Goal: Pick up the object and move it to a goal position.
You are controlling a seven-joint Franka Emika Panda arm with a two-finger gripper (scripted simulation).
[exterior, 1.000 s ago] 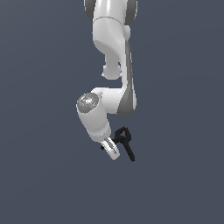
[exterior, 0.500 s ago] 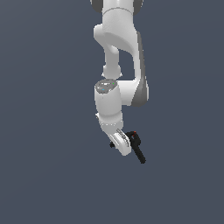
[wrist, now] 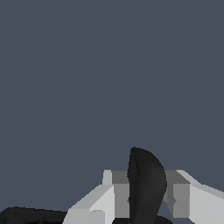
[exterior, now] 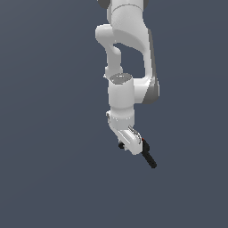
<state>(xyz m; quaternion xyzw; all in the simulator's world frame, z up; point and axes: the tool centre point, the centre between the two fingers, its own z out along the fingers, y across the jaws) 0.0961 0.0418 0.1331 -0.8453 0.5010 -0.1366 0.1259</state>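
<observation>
The object, a small black spring clamp [exterior: 149, 159], sticks out of the white gripper [exterior: 135, 148] low in the exterior view, one thin leg pointing down toward that view's right. A tiny red dot shows at its top. In the wrist view the clamp [wrist: 146, 175] appears as a dark rounded shape squeezed between the two pale fingers [wrist: 114, 192], so the gripper [wrist: 147, 199] is shut on it. The arm hangs down from above with the clamp held off the ground.
Plain dark grey-blue ground fills both views. The white arm's upper links [exterior: 129, 35] rise out of the exterior view's top. No other objects show, and no goal marker shows.
The arm has swung toward the exterior view's right and straightened, carrying the clamp with it. The gripper stays shut on the clamp throughout.
</observation>
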